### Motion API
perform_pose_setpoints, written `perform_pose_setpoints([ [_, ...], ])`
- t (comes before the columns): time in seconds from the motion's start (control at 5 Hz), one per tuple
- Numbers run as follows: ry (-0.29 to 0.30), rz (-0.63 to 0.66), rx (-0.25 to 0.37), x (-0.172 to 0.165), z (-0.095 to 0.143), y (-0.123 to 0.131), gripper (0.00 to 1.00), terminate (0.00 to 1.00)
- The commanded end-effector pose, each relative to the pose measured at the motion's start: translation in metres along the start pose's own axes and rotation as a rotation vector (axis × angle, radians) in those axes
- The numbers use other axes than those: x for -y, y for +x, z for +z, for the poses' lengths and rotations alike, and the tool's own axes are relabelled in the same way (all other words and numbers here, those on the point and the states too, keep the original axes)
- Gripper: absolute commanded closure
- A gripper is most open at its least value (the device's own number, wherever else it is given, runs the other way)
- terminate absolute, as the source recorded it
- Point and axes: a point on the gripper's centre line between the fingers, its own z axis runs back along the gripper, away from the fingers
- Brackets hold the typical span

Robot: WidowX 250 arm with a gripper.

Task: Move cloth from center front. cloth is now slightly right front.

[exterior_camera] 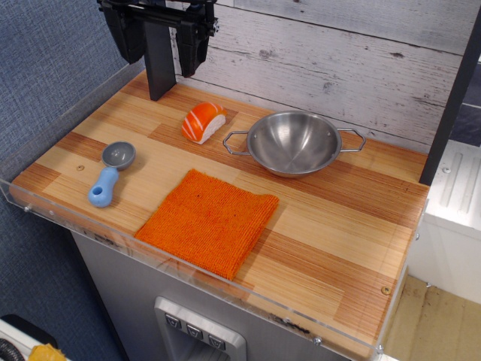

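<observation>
The fingers hang at the top left of the view, above the far left corner of the worktop, two dark slabs held apart with a clear gap between them and nothing in that gap. They are well away from every object below. Nearest them, toward the back of the wooden surface, lies the orange-and-white sushi piece, and just to its right stands the steel bowl with its two wire handles. On the left side rests a blue-handled scoop. The cloth, bright orange and nubby, lies flat at the front centre, square to the worktop, one edge along the clear front rim.
</observation>
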Motion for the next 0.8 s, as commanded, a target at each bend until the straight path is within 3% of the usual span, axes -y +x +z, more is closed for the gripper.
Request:
perform_pose_setpoints([
  [0.0, 0.000, 0.000, 0.000, 0.000, 0.000, 0.000, 0.00, 0.00],
  [0.6, 0.016, -0.042, -0.007, 0.023, -0.013, -0.024, 0.00, 0.00],
])
